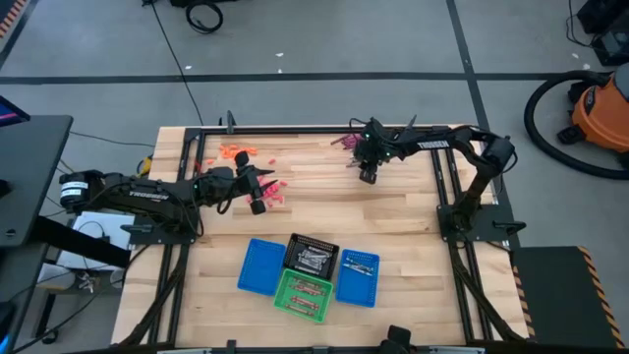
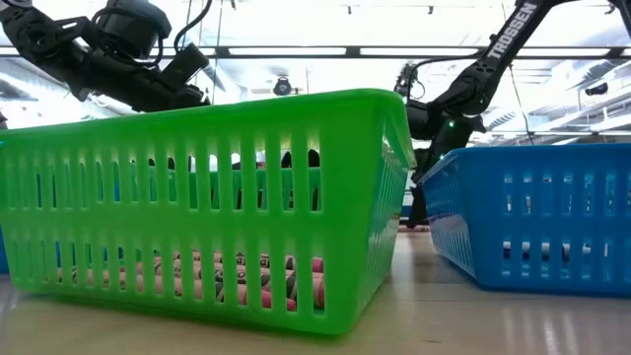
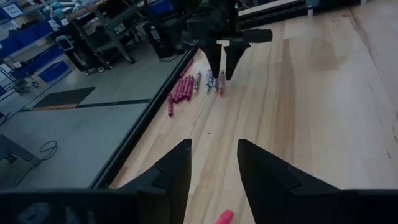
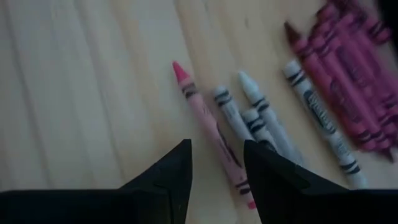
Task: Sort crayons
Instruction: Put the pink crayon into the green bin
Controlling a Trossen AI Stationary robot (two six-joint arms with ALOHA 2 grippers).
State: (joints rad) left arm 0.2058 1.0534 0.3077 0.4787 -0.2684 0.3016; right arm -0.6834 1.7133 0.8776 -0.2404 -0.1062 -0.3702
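Observation:
Crayons lie in groups on the wooden table. Far right are maroon ones (image 4: 354,74), silvery-grey ones (image 4: 261,118) and a single pink one (image 4: 208,127). Orange ones (image 1: 236,152) lie far left, and pinkish ones (image 1: 275,194) beside my left gripper. My right gripper (image 4: 217,158) hangs open, tips down, just over the pink crayon, which runs under the gap between its fingers; the left wrist view shows that gripper (image 3: 222,70) over the row. My left gripper (image 3: 214,165) is open, nearly level, with nothing in it, above one pink crayon (image 3: 224,216).
Near the front edge stand two blue baskets (image 1: 261,266) (image 1: 358,277), a black one (image 1: 312,256) and a green one (image 1: 303,293); crayons (image 2: 237,276) lie in the green basket. A dark frame rail (image 3: 149,124) borders the far edge. Bare wood lies between arms and baskets.

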